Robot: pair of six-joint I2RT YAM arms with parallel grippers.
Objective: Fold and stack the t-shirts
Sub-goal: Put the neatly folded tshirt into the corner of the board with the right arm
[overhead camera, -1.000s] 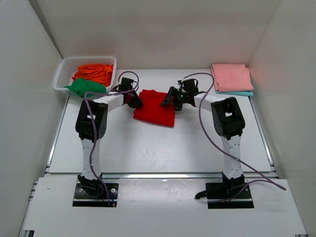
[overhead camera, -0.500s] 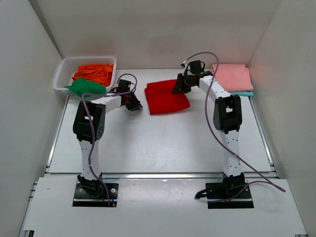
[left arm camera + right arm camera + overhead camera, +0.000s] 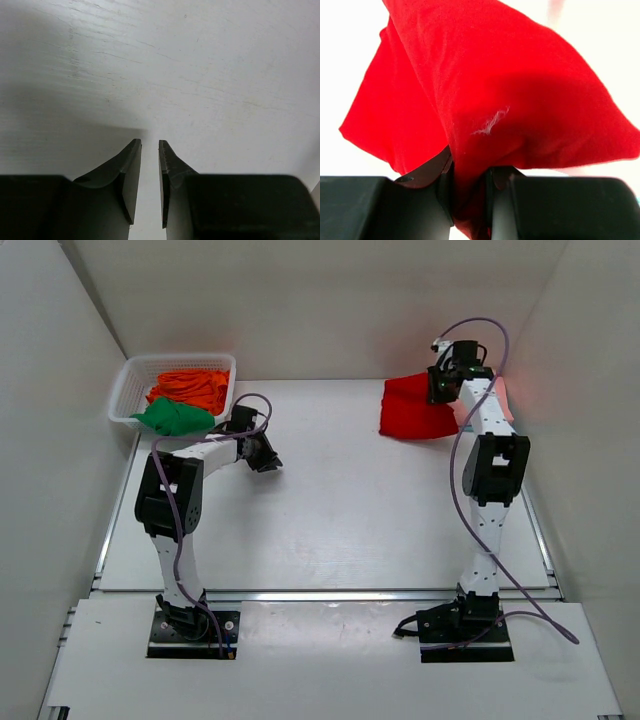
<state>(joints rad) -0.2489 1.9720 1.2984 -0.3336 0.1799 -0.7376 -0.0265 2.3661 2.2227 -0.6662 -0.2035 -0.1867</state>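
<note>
The white table (image 3: 330,510) fills the middle of the top view. At upper right, the red t-shirt (image 3: 410,410) is pinched between the fingers of the right gripper (image 3: 469,172). At upper left, the white basket (image 3: 128,390) holds the orange t-shirt (image 3: 190,388) and the green t-shirt (image 3: 172,418). Just right of it, the left gripper (image 3: 150,147) is over bare table, fingers a narrow gap apart, holding nothing.

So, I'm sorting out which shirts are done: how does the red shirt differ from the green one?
Hold: the red shirt is pinched in the right end effector at the back right, while the green shirt lies untouched in the basket at the back left.
Shape: the red shirt looks like a folded bundle, while the green shirt is a crumpled heap.
Both are plain cloth of a single colour.
</note>
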